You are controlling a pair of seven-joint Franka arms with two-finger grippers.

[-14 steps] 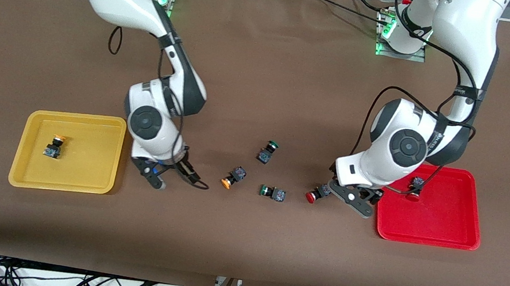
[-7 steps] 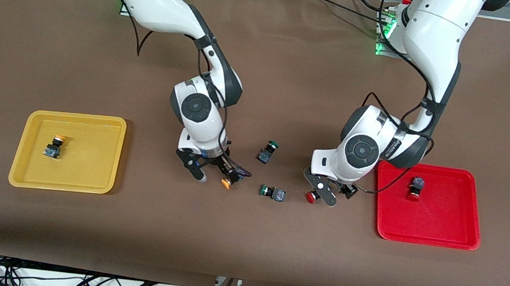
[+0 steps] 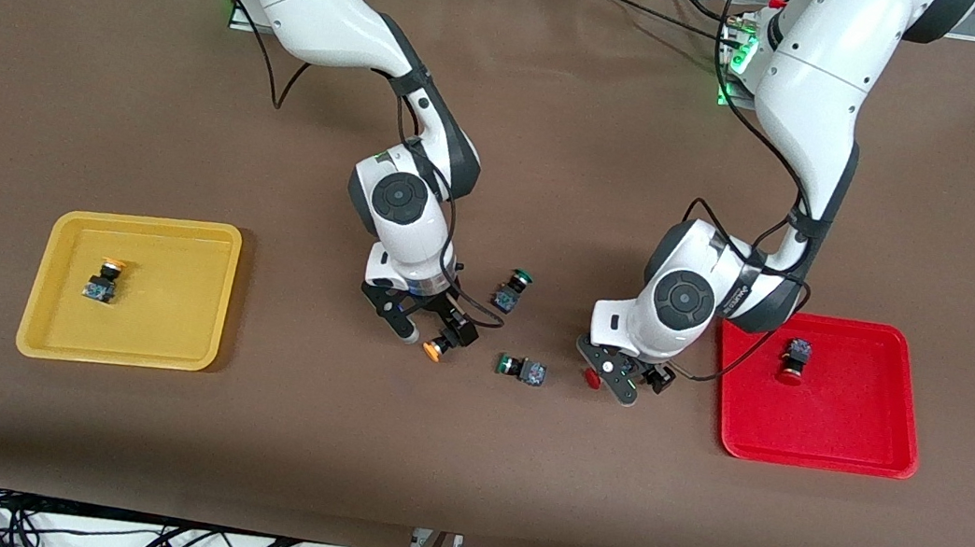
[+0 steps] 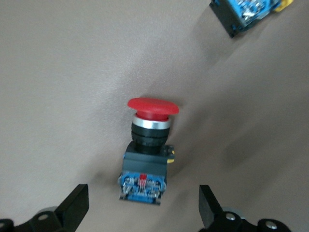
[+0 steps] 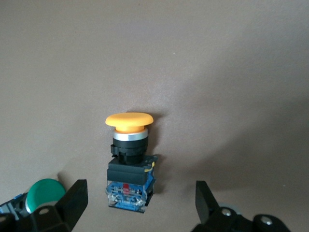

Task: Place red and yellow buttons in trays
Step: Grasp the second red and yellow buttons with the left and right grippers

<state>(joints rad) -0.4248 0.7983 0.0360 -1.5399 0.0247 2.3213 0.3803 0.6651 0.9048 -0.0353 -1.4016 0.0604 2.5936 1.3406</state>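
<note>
A yellow-capped button (image 3: 437,347) lies on its side on the brown table; my right gripper (image 3: 433,330) is open and straddles it, as the right wrist view shows (image 5: 140,203) with the button (image 5: 129,154) between the fingers. A red-capped button (image 3: 592,379) lies on the table; my left gripper (image 3: 635,380) is open around its body, seen in the left wrist view (image 4: 142,208) with the button (image 4: 147,145). A second yellow button (image 3: 105,278) lies in the yellow tray (image 3: 163,306). A second red button (image 3: 794,361) lies in the red tray (image 3: 844,424).
Two green-capped buttons lie between the grippers: one (image 3: 512,289) farther from the front camera, one (image 3: 520,368) nearer. The nearer one's cap shows in the right wrist view (image 5: 43,193). A button body (image 4: 246,14) shows at the edge of the left wrist view.
My right gripper moved from beside the yellow tray to the loose yellow button. My left gripper moved from the red tray's edge to around the loose red button. Both stayed open.
</note>
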